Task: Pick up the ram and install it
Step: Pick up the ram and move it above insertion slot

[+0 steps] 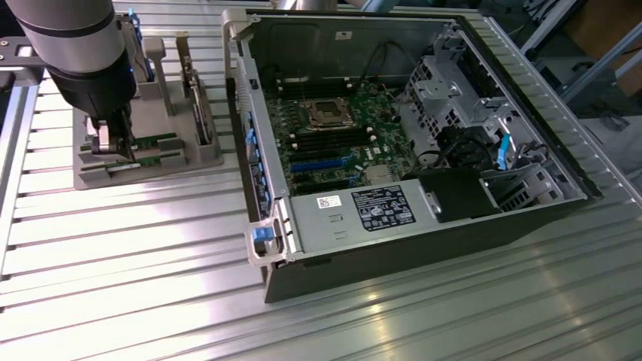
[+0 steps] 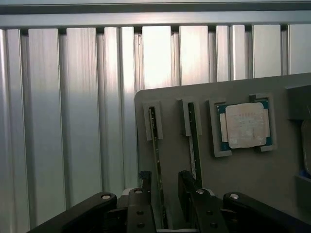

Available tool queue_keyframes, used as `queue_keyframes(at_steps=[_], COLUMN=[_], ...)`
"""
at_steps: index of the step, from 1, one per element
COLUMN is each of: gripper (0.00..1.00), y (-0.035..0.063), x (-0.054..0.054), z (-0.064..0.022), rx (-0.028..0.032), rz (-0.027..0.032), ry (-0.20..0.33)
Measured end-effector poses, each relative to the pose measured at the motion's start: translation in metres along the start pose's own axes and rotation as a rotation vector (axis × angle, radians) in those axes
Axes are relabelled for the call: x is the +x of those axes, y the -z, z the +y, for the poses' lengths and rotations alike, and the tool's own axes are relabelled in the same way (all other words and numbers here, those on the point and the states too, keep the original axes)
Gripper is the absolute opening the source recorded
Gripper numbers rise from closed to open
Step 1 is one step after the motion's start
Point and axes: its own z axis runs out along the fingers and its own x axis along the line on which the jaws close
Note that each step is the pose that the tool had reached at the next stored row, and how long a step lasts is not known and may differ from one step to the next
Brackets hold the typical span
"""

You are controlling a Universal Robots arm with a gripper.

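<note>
Straddling one upright ram stick (image 2: 154, 141) in the grey tray (image 2: 243, 184), your gripper (image 2: 165, 177) hangs jaws apart. Centre it between both fingers (image 2: 185, 184) for a square grip.

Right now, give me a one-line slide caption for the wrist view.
Open hand straddles one ram stick in the gray holder, a second stick and processor alongside.
</note>
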Motion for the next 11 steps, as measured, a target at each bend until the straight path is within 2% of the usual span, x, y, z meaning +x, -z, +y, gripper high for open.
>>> queue_keyframes(at_steps=[11], gripper=[0.36], y=[-0.0068], x=[0.0003], z=[-0.0003], rx=[0.0], rz=[0.0], ry=[0.0])
